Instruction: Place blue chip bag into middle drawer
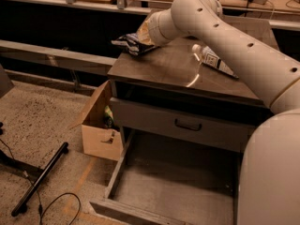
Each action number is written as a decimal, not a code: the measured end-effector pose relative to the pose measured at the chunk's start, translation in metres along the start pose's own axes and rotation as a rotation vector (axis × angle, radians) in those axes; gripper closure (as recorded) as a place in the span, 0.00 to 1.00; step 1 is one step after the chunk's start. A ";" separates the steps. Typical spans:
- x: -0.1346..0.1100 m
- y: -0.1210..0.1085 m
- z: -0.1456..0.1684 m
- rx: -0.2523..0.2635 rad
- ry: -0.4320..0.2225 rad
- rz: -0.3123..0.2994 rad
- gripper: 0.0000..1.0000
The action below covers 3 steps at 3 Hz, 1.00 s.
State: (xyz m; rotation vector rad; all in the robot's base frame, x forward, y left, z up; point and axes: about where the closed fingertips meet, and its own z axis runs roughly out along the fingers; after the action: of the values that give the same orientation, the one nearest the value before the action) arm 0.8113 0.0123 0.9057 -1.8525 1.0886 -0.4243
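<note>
Where the pale robot arm [234,46] ends over the back left corner of a grey cabinet, the gripper [140,37] is clamped on the blue chip bag [127,43]. The fingers are mostly hidden behind the wrist. The crumpled dark bag sticks out to the left of them, hanging past the left edge of the cabinet top [164,71] rather than lying flat on it.

On the right part of that top, behind the arm, a clear plastic bottle [216,61] with a white label lies on its side, well apart from the bag.

Below the top is a dark gap, and under it is the middle drawer [150,118], a wide grey front panel with a small black curved handle [188,125] at its centre. The bag is high above and to the left of this drawer, not in it. Beneath it, a lower drawer [140,210] is pulled far out toward the viewer.

Left of the cabinet, an open cardboard box [96,142] stands on the speckled floor, touching the cabinet's side. Further left lie a black bar [40,179] and a thin black cable [58,204].
</note>
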 end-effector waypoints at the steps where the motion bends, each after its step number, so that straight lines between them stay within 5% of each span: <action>1: 0.002 0.000 -0.003 -0.016 0.015 -0.027 0.82; 3: 0.009 -0.010 0.006 -0.030 0.036 -0.097 0.36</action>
State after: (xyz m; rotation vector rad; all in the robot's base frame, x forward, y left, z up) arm 0.8252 0.0103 0.9097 -1.9365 1.0375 -0.5014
